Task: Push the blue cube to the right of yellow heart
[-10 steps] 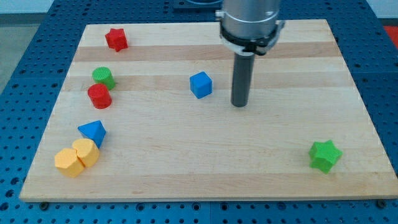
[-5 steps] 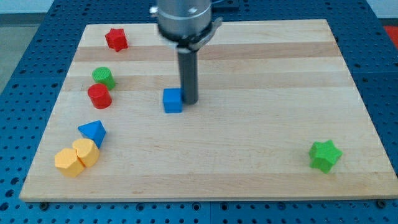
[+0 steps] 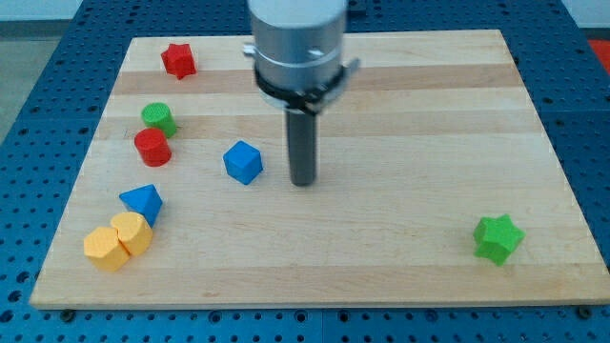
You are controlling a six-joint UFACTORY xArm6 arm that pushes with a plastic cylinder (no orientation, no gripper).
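Camera view: my tip (image 3: 303, 182) is sitting on the board near its middle, just off the right face of the blue cube (image 3: 243, 162), with a small gap showing, so it is not touching right now. No jaws on this rig, just a bare rod; nothing to spread or pinch, and it is carrying nothing. The blue cube is lying left of centre, rotated so a corner is pointing toward the bottom edge. The yellow heart (image 3: 132, 233) is sitting near the bottom-left corner, touching an orange block (image 3: 104, 248) on its left, with the blue pyramid-like block (image 3: 143, 202) just above it. A red cylinder (image 3: 152, 148) and a green cylinder (image 3: 158, 118) are standing near the left edge, a red star (image 3: 177, 60) toward the top-left corner, a green star (image 3: 498, 238) near the bottom-right corner. Judgement: the cube is needing to travel down toward the bottom edge and slightly left, ending just right of the heart. I'd be re-seating the tip on the cube's upper-right side and pushing through its centre, since the rotated corner is likely to make it spin off. Keeping the line clear of the blue pyramid, slowing near the end so the cube is not bumping the heart.
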